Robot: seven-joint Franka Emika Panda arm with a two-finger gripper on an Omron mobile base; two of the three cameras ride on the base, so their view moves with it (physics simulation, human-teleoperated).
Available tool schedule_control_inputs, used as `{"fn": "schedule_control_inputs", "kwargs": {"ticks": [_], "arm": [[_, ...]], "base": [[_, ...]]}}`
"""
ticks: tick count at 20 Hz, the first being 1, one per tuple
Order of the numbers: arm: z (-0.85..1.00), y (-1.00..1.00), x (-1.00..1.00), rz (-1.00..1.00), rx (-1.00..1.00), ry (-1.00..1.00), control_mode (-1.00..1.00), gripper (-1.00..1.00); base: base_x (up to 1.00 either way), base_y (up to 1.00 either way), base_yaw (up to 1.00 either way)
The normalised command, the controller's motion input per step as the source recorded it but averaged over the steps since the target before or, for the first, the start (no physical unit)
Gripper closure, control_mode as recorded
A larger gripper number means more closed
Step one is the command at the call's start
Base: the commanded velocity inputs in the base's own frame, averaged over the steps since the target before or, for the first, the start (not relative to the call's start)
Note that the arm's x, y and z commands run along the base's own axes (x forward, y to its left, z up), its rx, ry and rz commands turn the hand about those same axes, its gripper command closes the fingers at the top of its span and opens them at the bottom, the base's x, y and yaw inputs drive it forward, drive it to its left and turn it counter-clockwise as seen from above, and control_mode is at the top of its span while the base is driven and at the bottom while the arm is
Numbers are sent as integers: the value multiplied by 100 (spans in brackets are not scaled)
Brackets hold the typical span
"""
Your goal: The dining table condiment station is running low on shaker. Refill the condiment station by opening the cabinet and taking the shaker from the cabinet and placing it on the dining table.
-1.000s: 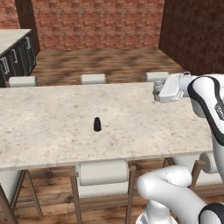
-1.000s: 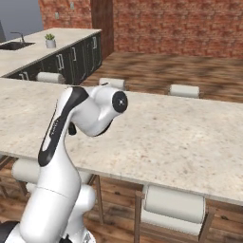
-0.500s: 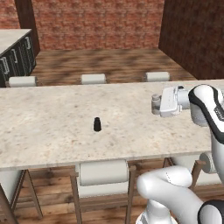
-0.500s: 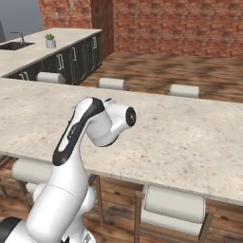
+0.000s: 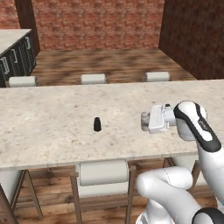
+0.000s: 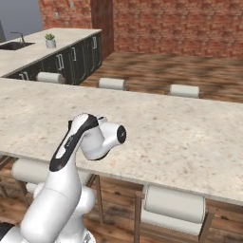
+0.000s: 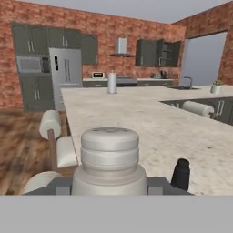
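Gripping hard with both fingers [image 7: 58, 185] of the white arm's two-finger gripper [image 7: 109, 186], closed from either side on the small pale grey-white cylindrical shaker with the rounded cap [image 7: 109, 157]. Holding it upright and square in the middle of the hand view, base tucked down between the tips. Seen from the left base view, carrying that shaker [image 5: 144, 117] at the very front of the gripper [image 5: 147, 120], with the hand turned sideways and pointing left. Hovering low over the long dining table with the beige speckled stone top [image 5: 48, 127], toward its near edge and right of centre; can't tell whether the base touches the stone. Sharing the tabletop with a small black shaker [image 5: 97, 124], standing upright, well apart to the left of the hand. Catching that same black shaker [image 7: 181, 174] low and right in the hand view, near the held one but clear of it. Looking down the length of the table [image 7: 150, 118] toward a taller whitish cylinder [image 7: 112, 83] standing upright at the far end. Passing white-cushioned stools [image 5: 93, 78] along the far side and another [image 5: 103, 172] tucked under the near edge. Facing dark grey-green wall cabinets [image 7: 146, 52] on the distant brick wall.
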Motion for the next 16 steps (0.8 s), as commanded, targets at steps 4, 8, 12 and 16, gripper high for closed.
{"fn": "schedule_control_inputs", "kwargs": {"ticks": [4, 8, 12, 16], "arm": [[-40, 13, 80, 1, 0, 15, -100, 100], [-32, 0, 100, 6, 0, 7, -100, 100], [-32, -6, 69, 15, 0, -4, -100, 100], [-36, -11, 37, 20, 0, -13, -100, 100]], "base": [[0, 0, 0], [0, 0, 0], [0, 0, 0], [0, 0, 0]]}}
